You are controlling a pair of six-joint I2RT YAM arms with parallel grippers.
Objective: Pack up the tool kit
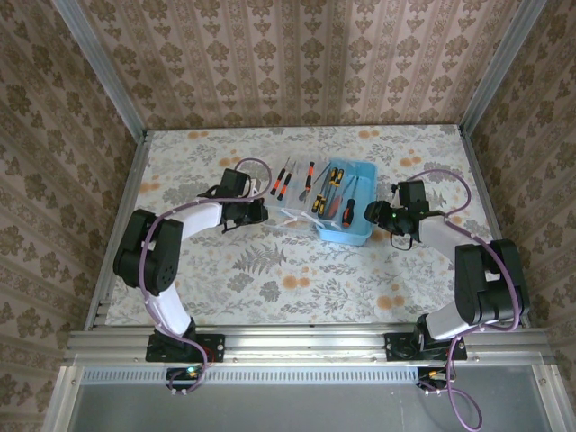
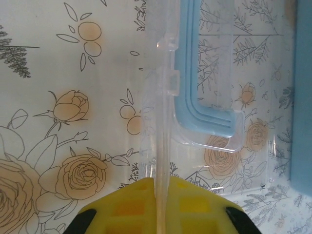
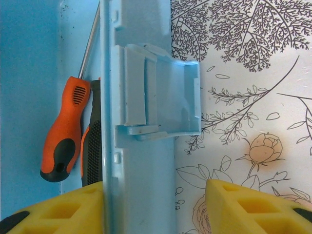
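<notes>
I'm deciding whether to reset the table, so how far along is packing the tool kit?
Partly done. Some screwdrivers already lie inside the blue case. In hand: the left hand is shut on the edge of the clear lid, which lies open; the right hand straddles the case wall, open. Left: closing the lid.

Glossy clear plastic lid (image 2: 156, 136), smooth blue plastic case (image 3: 139, 161).
</notes>
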